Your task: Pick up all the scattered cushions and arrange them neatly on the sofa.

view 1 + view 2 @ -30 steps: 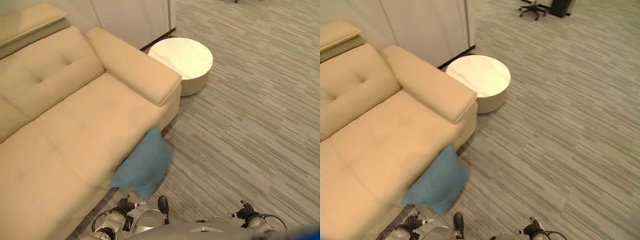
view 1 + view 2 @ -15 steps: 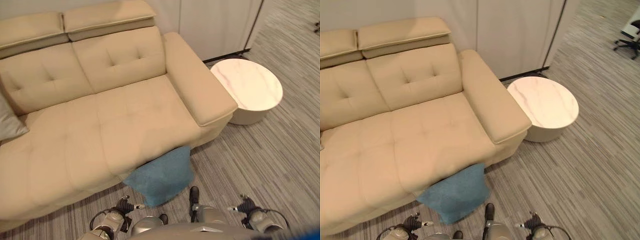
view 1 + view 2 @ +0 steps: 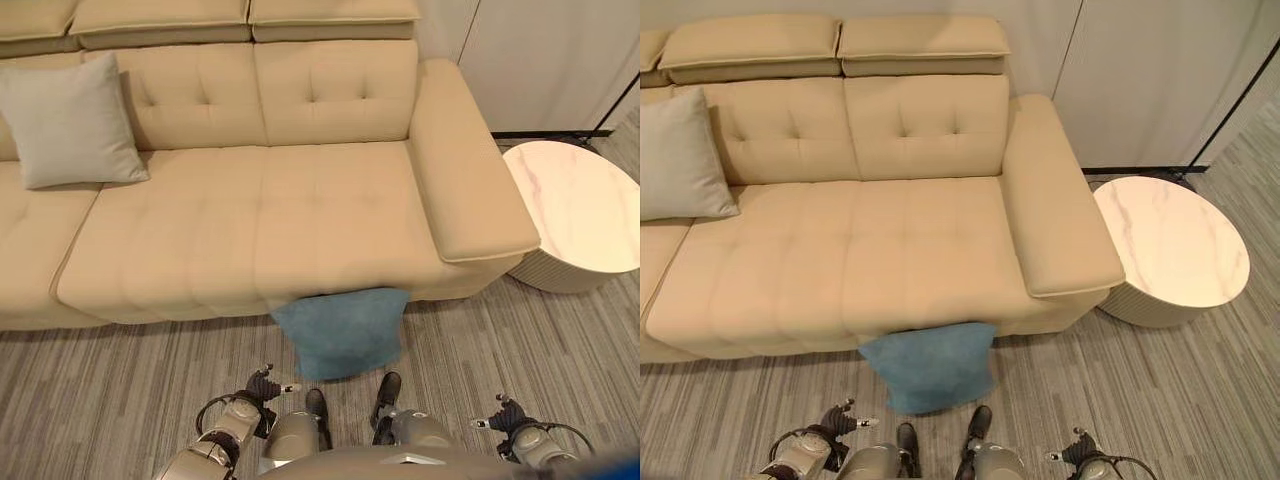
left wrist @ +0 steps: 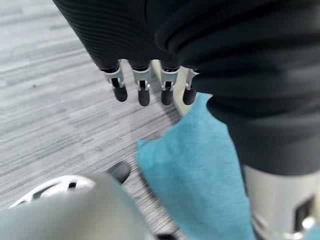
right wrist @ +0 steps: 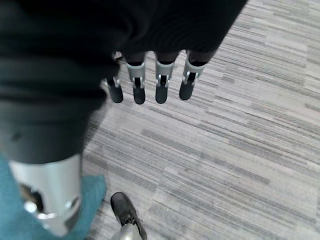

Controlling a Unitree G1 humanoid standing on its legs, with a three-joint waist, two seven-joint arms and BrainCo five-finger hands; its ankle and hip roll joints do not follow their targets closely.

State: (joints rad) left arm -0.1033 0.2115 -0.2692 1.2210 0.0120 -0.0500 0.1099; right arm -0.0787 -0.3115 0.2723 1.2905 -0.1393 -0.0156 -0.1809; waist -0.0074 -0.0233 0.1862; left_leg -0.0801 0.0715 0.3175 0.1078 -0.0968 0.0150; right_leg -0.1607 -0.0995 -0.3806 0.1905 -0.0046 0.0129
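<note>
**Blue cushion on floor, both hands empty**

Left eye view: blue cushion (image 3: 342,330) leans on the sofa (image 3: 300,220) front, straight ahead, roughly square, no clear long axis. Left hand (image 4: 145,82) looks nearer, fingers straight, holding nothing. Right hand (image 5: 157,80) likewise relaxed over carpet. Grey cushion (image 3: 70,120) already sits against the backrest. No readable labels.

- The place looked like a lounge or waiting corner of an office rather than a private home.
- A long beige tufted sofa (image 3: 300,200) with raised headrests filled the upper part of the frame.
- A round white marble-topped side table (image 3: 1170,250) stood at right, just beside the sofa's arm.
- Grey striped carpet (image 3: 120,390) of a commercial kind covered the floor.
- Plain white wall panels (image 3: 1150,70) rose at upper right.
</note>
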